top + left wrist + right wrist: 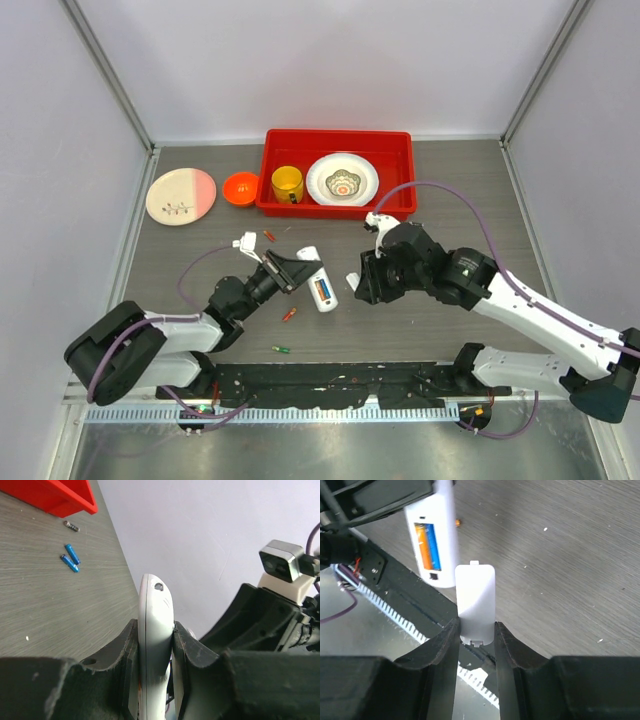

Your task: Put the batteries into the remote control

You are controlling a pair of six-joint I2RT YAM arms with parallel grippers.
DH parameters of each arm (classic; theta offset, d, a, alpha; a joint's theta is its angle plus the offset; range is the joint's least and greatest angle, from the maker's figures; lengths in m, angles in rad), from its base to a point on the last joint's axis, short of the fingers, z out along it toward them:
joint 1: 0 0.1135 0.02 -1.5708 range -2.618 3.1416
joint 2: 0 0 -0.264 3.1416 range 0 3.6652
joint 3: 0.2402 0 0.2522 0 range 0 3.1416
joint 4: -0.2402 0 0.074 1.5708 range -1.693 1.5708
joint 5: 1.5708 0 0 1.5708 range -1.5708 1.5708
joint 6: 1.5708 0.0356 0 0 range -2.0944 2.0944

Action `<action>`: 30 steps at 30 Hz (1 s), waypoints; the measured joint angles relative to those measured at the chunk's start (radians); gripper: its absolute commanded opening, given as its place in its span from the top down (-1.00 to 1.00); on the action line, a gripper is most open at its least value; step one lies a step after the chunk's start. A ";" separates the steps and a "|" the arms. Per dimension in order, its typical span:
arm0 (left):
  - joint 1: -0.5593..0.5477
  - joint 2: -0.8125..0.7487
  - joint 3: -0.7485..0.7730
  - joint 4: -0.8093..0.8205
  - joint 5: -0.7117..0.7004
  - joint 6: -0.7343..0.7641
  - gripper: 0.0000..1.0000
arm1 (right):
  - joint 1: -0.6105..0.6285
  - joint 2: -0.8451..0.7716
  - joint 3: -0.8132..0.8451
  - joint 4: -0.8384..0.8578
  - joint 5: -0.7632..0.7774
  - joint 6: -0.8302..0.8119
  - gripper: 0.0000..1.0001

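My left gripper (297,268) is shut on the white remote control (319,283) and holds it off the table, edge-on in the left wrist view (155,625). Its open back compartment holds an orange and a blue battery (428,547). My right gripper (360,281) is shut on the white back cover (476,600), just right of the remote (434,535). Loose batteries lie on the table: red (268,236), orange (289,314), green (281,349), and two blue ones (71,558).
A red tray (338,207) at the back holds a yellow mug (287,183) and a patterned bowl (342,180). An orange bowl (240,188) and a pink-and-cream plate (180,195) sit to its left. A black rail (330,380) runs along the near edge.
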 measured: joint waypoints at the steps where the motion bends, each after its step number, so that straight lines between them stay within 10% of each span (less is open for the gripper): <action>1: 0.000 0.009 0.007 0.006 -0.002 -0.001 1.00 | 0.005 -0.004 0.012 -0.012 -0.011 0.002 0.99; 30: -0.061 0.202 0.075 0.037 -0.119 -0.019 0.99 | 0.041 0.364 0.249 -0.141 -0.031 -0.008 0.99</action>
